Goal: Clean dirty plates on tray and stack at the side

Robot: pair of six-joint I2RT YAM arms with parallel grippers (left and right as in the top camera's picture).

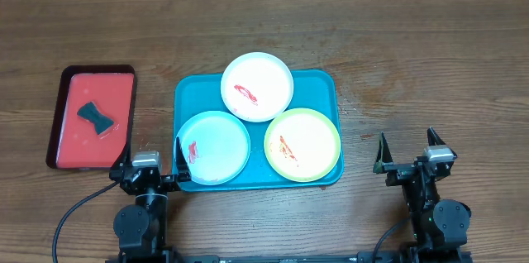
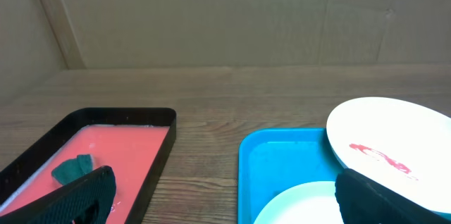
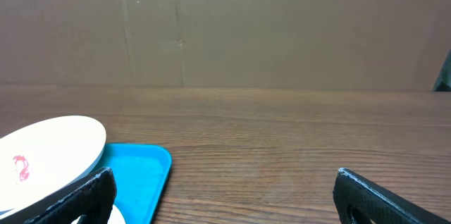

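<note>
The teal-blue tray (image 1: 321, 83) lies mid-table and holds three plates with red smears: a white plate (image 1: 257, 86) at the back, a light blue plate (image 1: 213, 147) front left, a yellow-green plate (image 1: 302, 144) front right. My left gripper (image 1: 152, 164) is open and empty at the tray's front left corner. My right gripper (image 1: 407, 154) is open and empty to the right of the tray. The left wrist view shows the tray (image 2: 275, 164), the white plate (image 2: 387, 136) and the light blue plate (image 2: 299, 206). The right wrist view shows the tray (image 3: 144, 171) and the white plate (image 3: 49, 146).
A smaller red dark-rimmed tray (image 1: 78, 151) lies at the left and holds a dark green sponge (image 1: 96, 117). It also shows in the left wrist view (image 2: 137, 150) with the sponge (image 2: 70, 170). A cardboard wall stands behind the table.
</note>
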